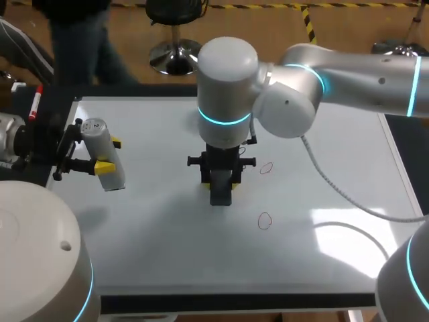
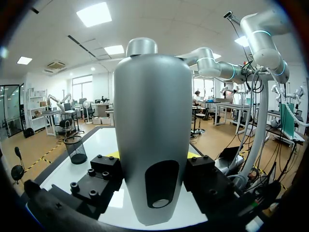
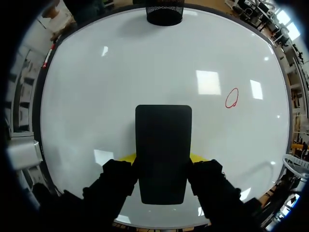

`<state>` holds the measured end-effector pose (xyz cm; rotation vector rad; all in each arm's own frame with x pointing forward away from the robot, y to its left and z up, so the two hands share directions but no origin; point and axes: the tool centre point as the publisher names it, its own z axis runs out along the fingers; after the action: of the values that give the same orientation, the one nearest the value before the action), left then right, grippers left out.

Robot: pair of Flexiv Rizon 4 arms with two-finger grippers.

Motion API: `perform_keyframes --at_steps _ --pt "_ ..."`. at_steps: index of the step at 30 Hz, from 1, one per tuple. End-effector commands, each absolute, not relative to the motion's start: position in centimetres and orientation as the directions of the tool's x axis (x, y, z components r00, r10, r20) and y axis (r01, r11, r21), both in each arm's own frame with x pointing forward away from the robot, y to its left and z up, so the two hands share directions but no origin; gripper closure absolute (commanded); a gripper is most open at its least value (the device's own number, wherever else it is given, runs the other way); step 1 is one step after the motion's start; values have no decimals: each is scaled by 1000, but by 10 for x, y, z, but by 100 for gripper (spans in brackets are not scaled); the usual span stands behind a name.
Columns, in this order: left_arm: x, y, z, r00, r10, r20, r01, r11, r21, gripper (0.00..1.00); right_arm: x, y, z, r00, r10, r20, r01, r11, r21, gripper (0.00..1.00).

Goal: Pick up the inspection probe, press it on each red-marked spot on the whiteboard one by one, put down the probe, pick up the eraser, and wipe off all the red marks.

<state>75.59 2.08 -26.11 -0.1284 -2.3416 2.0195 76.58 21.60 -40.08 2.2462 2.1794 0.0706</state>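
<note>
A grey bottle-shaped inspection probe is held over the whiteboard's left edge, with my left gripper shut on it from both sides. In the left wrist view the probe fills the middle between that gripper's fingers. My right arm reaches in to mid-board, where its gripper is shut on a black eraser pointing down at the board. Two red ovals lie just right of the eraser. The right wrist view shows the eraser in the right gripper and one red oval on the whiteboard.
A red-capped marker lies off the board's far left corner. A black mesh basket stands at the board's edge ahead of the right gripper. The right arm's cable hangs over the board's right half.
</note>
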Motion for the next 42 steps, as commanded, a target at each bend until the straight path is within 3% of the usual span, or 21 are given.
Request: perform_keyframes --at_steps 1,23,42 --pt "756 21 -261 -995 95 -21 35 143 -989 100 769 232 -407 21 1000 12 999 -21 34 100" --pt "756 21 -261 -995 95 -21 35 143 -989 100 761 252 -426 -25 998 49 999 23 31 100" --pt "756 21 -261 -995 95 -21 35 143 -989 100 773 195 -434 47 998 40 999 -48 24 100"
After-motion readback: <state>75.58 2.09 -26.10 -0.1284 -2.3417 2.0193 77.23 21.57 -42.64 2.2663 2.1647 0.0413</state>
